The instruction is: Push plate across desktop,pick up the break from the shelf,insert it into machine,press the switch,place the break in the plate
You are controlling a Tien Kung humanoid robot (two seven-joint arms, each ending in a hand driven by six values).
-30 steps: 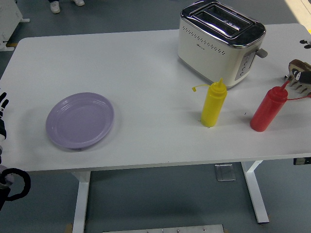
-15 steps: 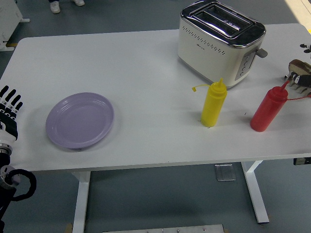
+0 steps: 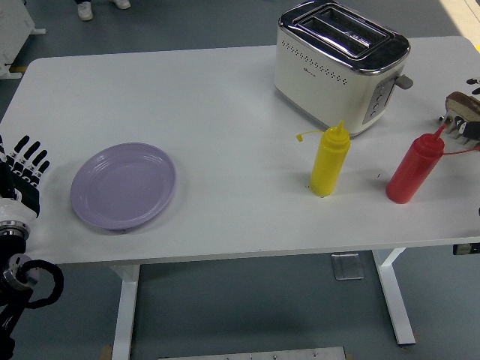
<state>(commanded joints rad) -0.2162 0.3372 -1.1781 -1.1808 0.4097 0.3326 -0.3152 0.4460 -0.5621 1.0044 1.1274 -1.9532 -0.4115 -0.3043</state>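
Observation:
A purple plate [image 3: 123, 185] lies on the white table [image 3: 225, 97] at the left front. My left hand [image 3: 22, 174] stands at the table's left edge, a short way left of the plate, fingers straight and spread, holding nothing. A cream toaster [image 3: 340, 65] with two slots sits at the back right, its lever on the right end. At the right edge a slice of bread [image 3: 463, 104] rests in a small rack [image 3: 465, 127]. My right hand is partly in view by the bread.
A yellow squeeze bottle [image 3: 330, 160] and a red squeeze bottle [image 3: 414, 167] stand in front of the toaster, toward the right front. A person's shoes show at the top left, beyond the table.
My left hand has come down and rightward from the picture's left edge toward the plate. The plate, bottles and toaster have not moved.

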